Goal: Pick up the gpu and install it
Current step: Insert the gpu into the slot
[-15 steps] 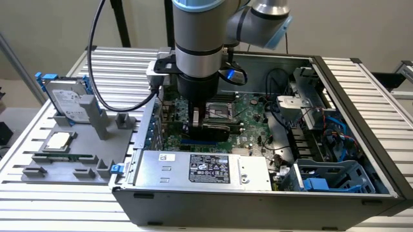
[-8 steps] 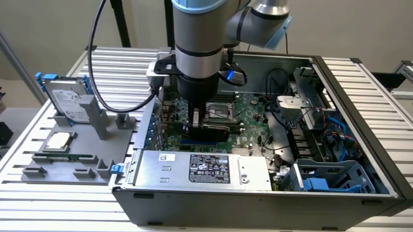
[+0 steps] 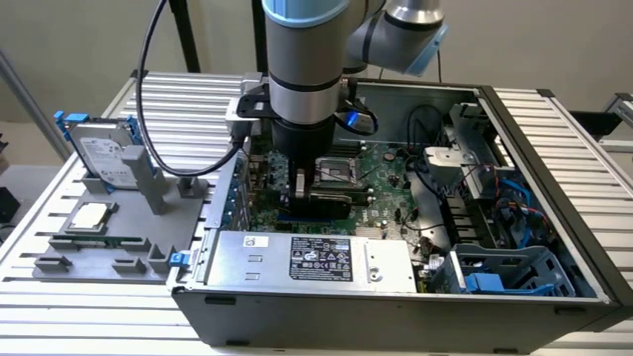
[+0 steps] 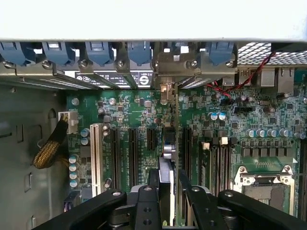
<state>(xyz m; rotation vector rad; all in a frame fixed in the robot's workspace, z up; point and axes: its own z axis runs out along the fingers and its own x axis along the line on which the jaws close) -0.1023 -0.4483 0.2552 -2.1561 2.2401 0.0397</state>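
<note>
My gripper (image 3: 319, 194) is down inside the open computer case (image 3: 534, 156), over the expansion slots of the green motherboard (image 3: 381, 174). In the wrist view the gpu (image 4: 175, 120) shows edge-on as a thin upright card, running from between my black fingers (image 4: 146, 203) to its silver bracket (image 4: 175, 64) at the case's rear slot openings. The gripper (image 4: 169, 194) is shut on the card's edge. The card stands over a black slot; I cannot tell whether it is seated in it.
A grey fixture (image 3: 148, 245) on the exterior view's left holds a hard drive with blue rails (image 3: 104, 152), a processor (image 3: 89, 216) and a memory stick (image 3: 97, 242). The power supply (image 3: 311, 259) lies along the case's near side. Cables (image 3: 494, 193) and a blue drive cage (image 3: 509, 271) crowd the right.
</note>
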